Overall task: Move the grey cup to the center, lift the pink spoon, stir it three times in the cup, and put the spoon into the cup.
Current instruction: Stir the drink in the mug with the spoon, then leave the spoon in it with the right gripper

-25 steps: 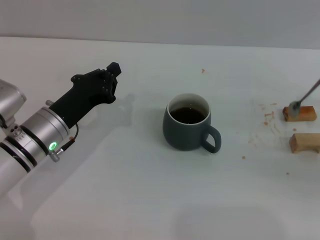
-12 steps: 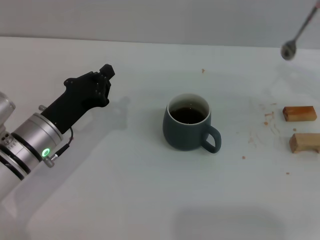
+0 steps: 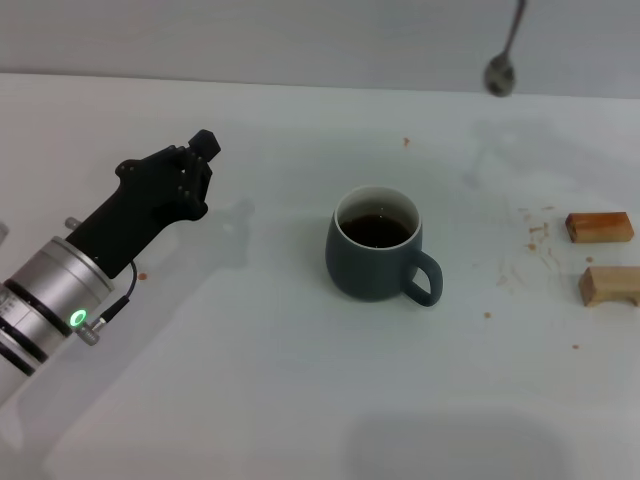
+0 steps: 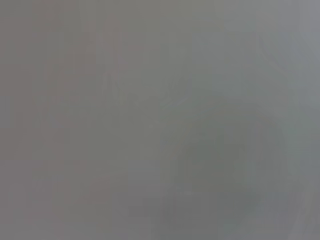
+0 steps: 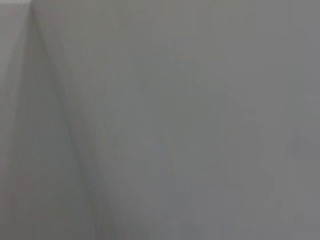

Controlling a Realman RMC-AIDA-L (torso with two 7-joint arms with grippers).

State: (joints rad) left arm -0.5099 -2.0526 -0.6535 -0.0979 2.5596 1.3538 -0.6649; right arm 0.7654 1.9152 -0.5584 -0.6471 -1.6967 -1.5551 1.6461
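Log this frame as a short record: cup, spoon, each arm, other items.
cup: grey cup upright mid-table, dark liquid inside, handle toward the robot's right
spoon: pink spoon in the air beyond and right of the cup, bowl down, upper end out of view
left arm: left gripper left of the cup, apart from it
right arm: not in view
other: two wooden blocks at right

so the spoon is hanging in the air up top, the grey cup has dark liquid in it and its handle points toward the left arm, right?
Not quite. In the head view the grey cup turns its handle toward the two wooden blocks on the robot's right, away from the left gripper. The spoon does hang in the air, and the liquid is dark.
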